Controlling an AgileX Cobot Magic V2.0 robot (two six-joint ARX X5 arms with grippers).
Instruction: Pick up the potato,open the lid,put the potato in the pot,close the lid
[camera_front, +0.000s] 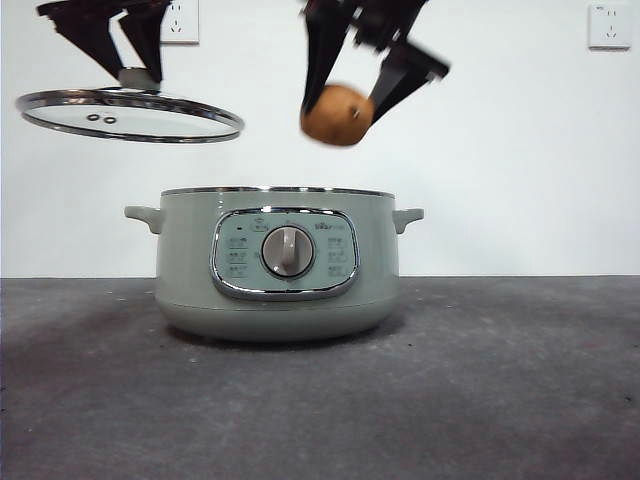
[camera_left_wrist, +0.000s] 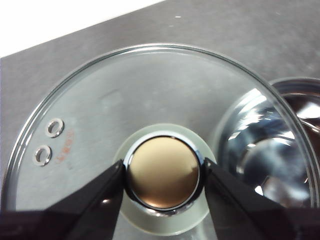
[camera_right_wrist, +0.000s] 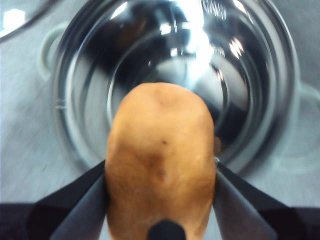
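Observation:
The sage-green pot (camera_front: 277, 265) stands open on the table, its steel bowl showing in the right wrist view (camera_right_wrist: 175, 65). My right gripper (camera_front: 345, 108) is shut on the orange-brown potato (camera_front: 338, 114) and holds it in the air above the pot's opening; it covers the lower middle of the right wrist view (camera_right_wrist: 160, 165). My left gripper (camera_front: 133, 70) is shut on the knob (camera_left_wrist: 162, 172) of the glass lid (camera_front: 130, 115) and holds it level in the air, up and to the left of the pot. The lid's two vent holes (camera_left_wrist: 48, 141) show.
The pot's open steel bowl (camera_left_wrist: 280, 145) shows beside the lid in the left wrist view. The dark grey table (camera_front: 500, 380) stretches around the pot. A white wall with two power sockets (camera_front: 609, 26) stands behind.

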